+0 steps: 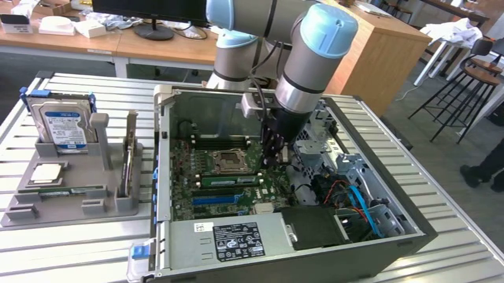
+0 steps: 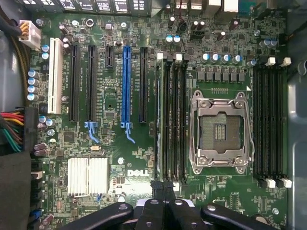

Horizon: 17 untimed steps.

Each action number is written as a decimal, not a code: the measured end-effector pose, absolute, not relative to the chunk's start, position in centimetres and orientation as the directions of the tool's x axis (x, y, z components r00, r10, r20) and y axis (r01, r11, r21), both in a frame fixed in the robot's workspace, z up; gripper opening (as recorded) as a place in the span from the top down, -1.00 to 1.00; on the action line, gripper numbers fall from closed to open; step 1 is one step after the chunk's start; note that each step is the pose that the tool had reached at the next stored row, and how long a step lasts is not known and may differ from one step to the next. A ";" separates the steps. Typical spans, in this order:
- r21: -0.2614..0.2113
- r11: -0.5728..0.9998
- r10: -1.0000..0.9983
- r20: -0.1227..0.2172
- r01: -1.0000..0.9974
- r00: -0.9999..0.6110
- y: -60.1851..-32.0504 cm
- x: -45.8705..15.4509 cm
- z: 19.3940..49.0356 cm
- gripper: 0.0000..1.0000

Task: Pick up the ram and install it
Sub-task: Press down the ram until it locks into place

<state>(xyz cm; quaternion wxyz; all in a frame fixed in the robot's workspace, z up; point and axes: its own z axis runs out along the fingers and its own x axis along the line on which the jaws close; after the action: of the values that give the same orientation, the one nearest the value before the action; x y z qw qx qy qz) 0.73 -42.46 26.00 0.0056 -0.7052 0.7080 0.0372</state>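
Gripper (image 2: 164, 190) jaws sat clenched and empty just above one end of the ram (image 2: 159, 120), which I judged seated edge-up in the slot bank (image 2: 176, 120) beside the CPU socket (image 2: 220, 127). Light, stiff, fragile; I'd hold its short edges, never its faces.

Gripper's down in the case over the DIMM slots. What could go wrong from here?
1. The shut gripper sits at one end of the ram slots. Pushing there alone might leave the ram tilted rather than latched.
2. The open CPU socket lies right beside those slots. A sideways slip could hit its exposed contacts.
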 end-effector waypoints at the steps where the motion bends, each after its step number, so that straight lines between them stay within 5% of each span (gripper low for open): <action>1: 0.045 0.003 -0.998 -0.060 -0.999 -0.005 -42.5 0.7 25.9 0.80; 17: 0.045 0.003 -0.998 -0.060 -0.999 -0.005 -42.3 0.7 25.0 0.80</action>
<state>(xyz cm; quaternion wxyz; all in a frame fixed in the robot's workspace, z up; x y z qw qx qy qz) 0.73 -42.30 24.99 0.0056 -0.7052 0.7081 0.0372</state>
